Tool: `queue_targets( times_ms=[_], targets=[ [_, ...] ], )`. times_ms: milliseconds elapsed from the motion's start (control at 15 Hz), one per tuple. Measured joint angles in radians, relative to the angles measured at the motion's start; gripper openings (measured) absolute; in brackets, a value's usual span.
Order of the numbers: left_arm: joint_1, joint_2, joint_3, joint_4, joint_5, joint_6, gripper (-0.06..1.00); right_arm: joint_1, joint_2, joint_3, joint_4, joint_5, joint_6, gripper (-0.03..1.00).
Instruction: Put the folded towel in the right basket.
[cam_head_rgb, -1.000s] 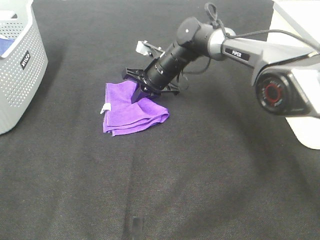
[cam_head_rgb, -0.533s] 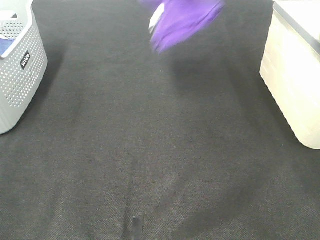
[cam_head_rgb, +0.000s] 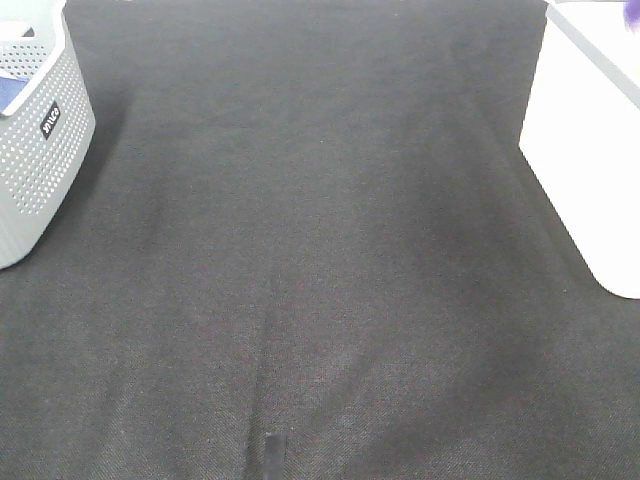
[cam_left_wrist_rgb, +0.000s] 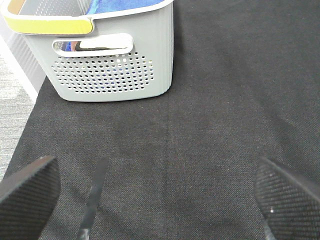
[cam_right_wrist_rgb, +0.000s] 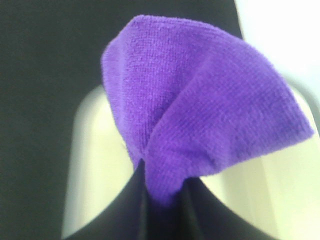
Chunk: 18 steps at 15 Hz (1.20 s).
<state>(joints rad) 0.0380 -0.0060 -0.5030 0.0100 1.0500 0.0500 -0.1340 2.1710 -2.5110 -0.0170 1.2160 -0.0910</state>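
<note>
- Overall, the exterior high view is filled by a black woven table cover (cam_head_rgb: 320, 250), stretched flat from edge to edge
- At the right edge of that view a white basket (cam_head_rgb: 590, 160) is set on the cover, cut off by the frame; its pale surface is also seen in the right wrist view, behind the towel
- At the left edge a grey perforated basket (cam_head_rgb: 40, 150) is placed, well apart from the white one, with a small dark label (cam_head_rgb: 49, 122) on its wall
- The purple towel (cam_right_wrist_rgb: 200, 105) is held by the right gripper (cam_right_wrist_rgb: 162, 187), whose dark jaws are closed on its bunched edge; the folds fan out away from the fingers, with the white basket behind them and the black cover off to one side
- The towel is not yet released into the white basket, only held over it
- The left gripper (cam_left_wrist_rgb: 160, 200) is held open above the cover near the grey basket, its two textured pads (cam_left_wrist_rgb: 27, 195) spread wide with only the cover between them
- Inside the grey basket a blue cloth (cam_left_wrist_rgb: 125, 6) is seen, above a yellow rim strip (cam_left_wrist_rgb: 50, 23) and above a handle slot (cam_left_wrist_rgb: 92, 46)
</note>
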Motion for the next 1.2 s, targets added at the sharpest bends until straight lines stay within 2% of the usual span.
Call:
queue_targets(
  times_ms=[133, 267, 333, 467, 533, 600, 867, 1067, 1200],
  targets=[
    [0.0, 0.0, 0.0, 0.0, 0.0, 0.0, 0.99, -0.058, 0.035, 0.088, -0.015, 0.003, 0.0, 0.07],
    [0.0, 0.0, 0.0, 0.0, 0.0, 0.0, 0.99, -0.072, 0.059, 0.149, -0.033, 0.008, 0.0, 0.1],
    [0.0, 0.0, 0.0, 0.0, 0.0, 0.0, 0.99, -0.071, 0.065, 0.157, -0.033, 0.009, 0.0, 0.22],
    [0.0, 0.0, 0.0, 0.0, 0.0, 0.0, 0.99, -0.069, 0.065, 0.161, -0.032, 0.009, -0.002, 0.71],
    [0.0, 0.0, 0.0, 0.0, 0.0, 0.0, 0.99, -0.069, 0.064, 0.161, -0.031, 0.009, -0.003, 0.87],
    [0.0, 0.0, 0.0, 0.0, 0.0, 0.0, 0.99, -0.069, 0.064, 0.161, -0.024, 0.009, -0.002, 0.93],
    [0.0, 0.0, 0.0, 0.0, 0.0, 0.0, 0.99, -0.04, 0.004, 0.161, 0.104, 0.008, 0.026, 0.98],
    [0.0, 0.0, 0.0, 0.0, 0.0, 0.0, 0.99, 0.1, -0.109, 0.17, 0.077, 0.006, 0.053, 0.98],
    [0.0, 0.0, 0.0, 0.0, 0.0, 0.0, 0.99, 0.143, -0.272, 0.324, 0.067, 0.002, 0.071, 0.98]
  ],
)
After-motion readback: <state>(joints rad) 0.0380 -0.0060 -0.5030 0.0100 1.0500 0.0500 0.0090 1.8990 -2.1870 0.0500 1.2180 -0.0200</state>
